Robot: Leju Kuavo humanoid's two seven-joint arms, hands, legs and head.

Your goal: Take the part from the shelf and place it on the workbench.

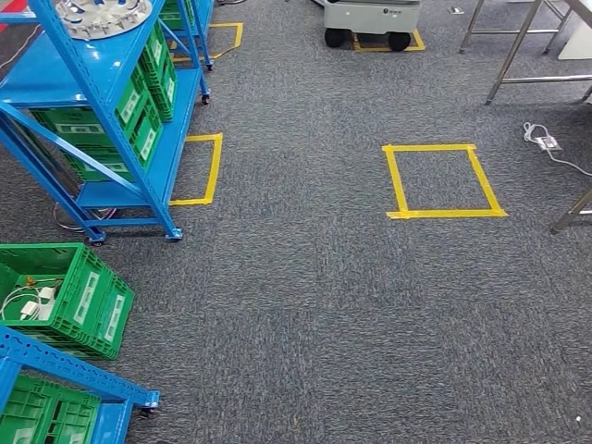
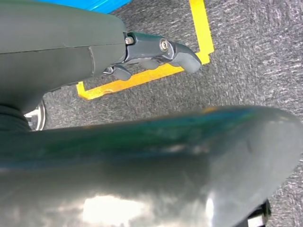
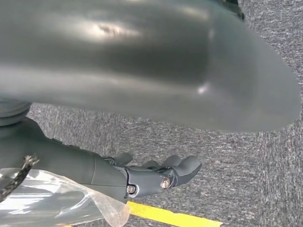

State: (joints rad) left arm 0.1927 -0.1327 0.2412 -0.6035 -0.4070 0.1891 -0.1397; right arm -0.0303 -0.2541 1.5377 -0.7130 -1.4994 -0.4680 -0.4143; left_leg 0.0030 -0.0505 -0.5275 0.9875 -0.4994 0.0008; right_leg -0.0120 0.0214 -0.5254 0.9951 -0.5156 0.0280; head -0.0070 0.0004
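Both hands hang over the grey carpet, holding nothing, and the part sits on the blue shelf's top level.

The part (image 1: 104, 15), a round silver-grey disc with a ring of holes, lies on the top deck of the blue shelf (image 1: 104, 111) at the far left of the head view, touching only the deck. Green crates (image 1: 143, 102) fill the shelf's lower level, and another green crate (image 1: 67, 296) holding white cables stands on the floor near its front corner. A yellow tape square (image 1: 443, 180) marks the carpet well apart to the right, beside metal table legs (image 1: 513, 46). The left hand (image 2: 157, 49) has its fingers stretched out straight, empty, above a yellow tape line. The right hand (image 3: 161, 175) is likewise extended and loosely spread, gripping nothing.
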